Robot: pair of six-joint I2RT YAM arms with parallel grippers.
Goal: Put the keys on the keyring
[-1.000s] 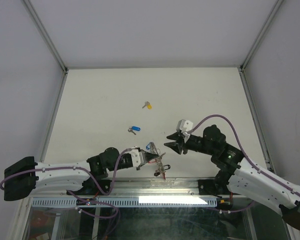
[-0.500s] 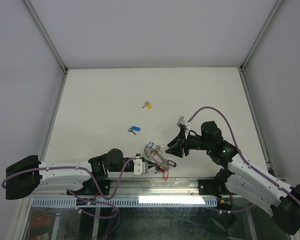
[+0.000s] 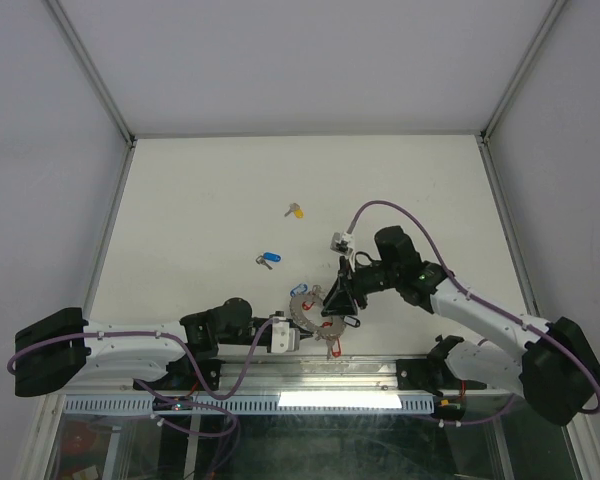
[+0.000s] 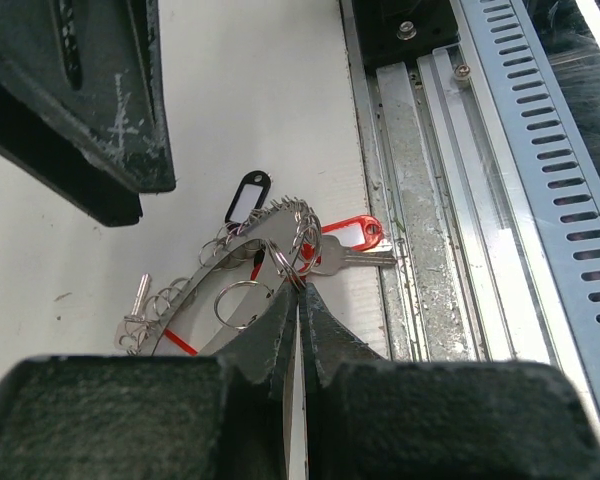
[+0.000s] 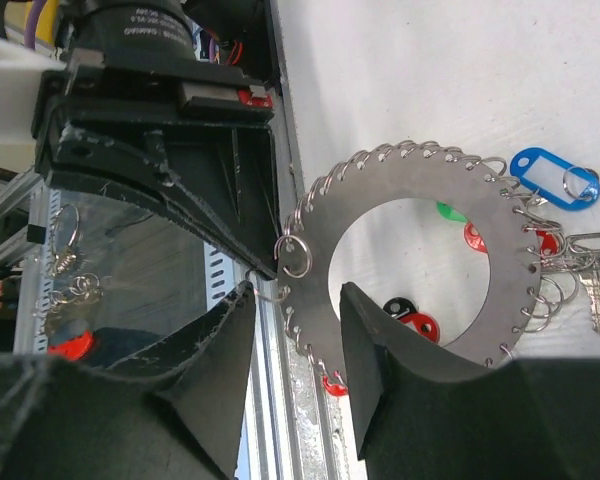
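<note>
Left arm lies low along the near edge, left gripper (image 4: 298,290) clenched on the rim of the keyring (image 5: 420,190). Right arm folds in leftward, right gripper (image 5: 295,320) parted short of the ring's band.

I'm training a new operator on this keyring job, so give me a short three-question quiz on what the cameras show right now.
1. True or false: the left gripper is shut on the edge of the keyring.
2. Which loose key lies nearer the keyring? A) the blue-tagged key B) the yellow-tagged key
3. Fill in: ___ tagged keys lie loose on the table, apart from the keyring.

Key: 1 true; 2 A; 3 two.
</note>
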